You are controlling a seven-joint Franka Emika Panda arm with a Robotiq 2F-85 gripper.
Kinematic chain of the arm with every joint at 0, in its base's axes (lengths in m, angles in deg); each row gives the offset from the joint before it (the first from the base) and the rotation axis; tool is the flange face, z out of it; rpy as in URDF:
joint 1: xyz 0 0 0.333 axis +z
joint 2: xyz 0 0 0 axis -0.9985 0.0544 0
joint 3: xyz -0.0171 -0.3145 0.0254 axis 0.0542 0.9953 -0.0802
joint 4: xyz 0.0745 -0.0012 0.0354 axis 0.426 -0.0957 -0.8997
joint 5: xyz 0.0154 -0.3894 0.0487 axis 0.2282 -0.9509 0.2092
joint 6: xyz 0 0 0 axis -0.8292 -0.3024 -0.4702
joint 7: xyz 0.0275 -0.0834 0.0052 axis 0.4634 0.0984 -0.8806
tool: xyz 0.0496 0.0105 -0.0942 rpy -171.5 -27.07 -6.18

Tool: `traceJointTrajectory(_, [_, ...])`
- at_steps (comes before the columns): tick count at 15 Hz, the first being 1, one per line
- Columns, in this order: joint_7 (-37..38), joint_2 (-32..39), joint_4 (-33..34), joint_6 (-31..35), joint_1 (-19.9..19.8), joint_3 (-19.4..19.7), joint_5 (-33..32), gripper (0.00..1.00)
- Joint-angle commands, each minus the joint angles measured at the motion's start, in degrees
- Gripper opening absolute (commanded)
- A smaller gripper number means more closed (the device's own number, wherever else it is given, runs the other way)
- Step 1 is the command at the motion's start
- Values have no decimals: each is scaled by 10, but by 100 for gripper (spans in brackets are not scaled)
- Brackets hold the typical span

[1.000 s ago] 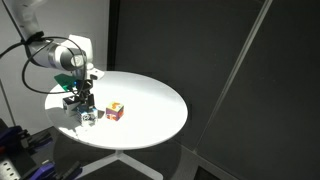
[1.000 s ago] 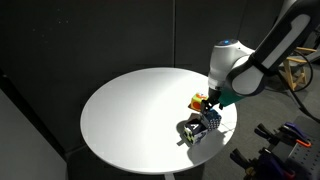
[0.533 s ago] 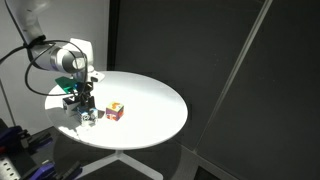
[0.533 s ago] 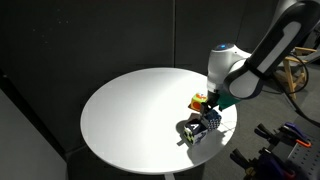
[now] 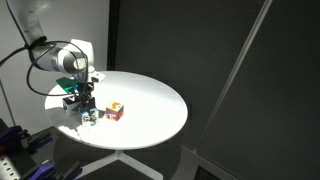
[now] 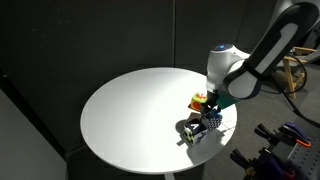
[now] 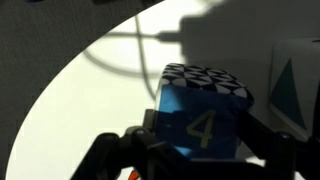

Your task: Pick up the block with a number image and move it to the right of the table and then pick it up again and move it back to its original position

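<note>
Hand (image 6: 212, 111) is low over the tabletop (image 5: 150, 98), down at the block with a number image (image 7: 205, 118). Wrist view: blue face with a "4", checkered top, block sitting on the white surface. Dark fingers (image 7: 105, 155) show at 7 o'clock and 5 o'clock of the block, so the jaws straddle it, one each side. They stand wide, but I cannot tell if the pads touch the faces or if it's gripped. Block looks seated on the tabletop, not lifted.

In an exterior view the block area is near the tabletop rim at about 8 o'clock of the round top, under the hand. The red-and-yellow cube (image 5: 116, 111) sits just beside it at 3 o'clock, apart from the hand.

Why this pose: a vertical approach with the fingers across two opposite flat faces gives a square pinch and keeps clear of the neighbouring cube.

Judgement: this is the grasp step of a pick. Which pick of the two, can't say from here. Risk is nudging the neighbour cube or a skewed pinch.
</note>
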Motion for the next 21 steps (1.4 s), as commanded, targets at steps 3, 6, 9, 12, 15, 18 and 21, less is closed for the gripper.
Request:
traceJointTrajectory(3, [13, -5, -1, 0, 7, 9, -16, 38])
traceJointTrajectory(6, [4, -23, -7, -18, 4, 6, -16, 19])
traceJointTrajectory(9, [2, -41, -14, -48, 4, 7, -29, 3])
traceJointTrajectory(12, [-8, -68, -23, -83, -6, -2, -42, 3])
traceJointTrajectory(15, [-21, -101, -32, -116, -18, -12, -61, 4])
traceJointTrajectory(18, [-53, -128, -40, -139, -35, -25, -88, 4])
traceJointTrajectory(21, [-96, -146, -43, -156, -57, -42, -100, 4])
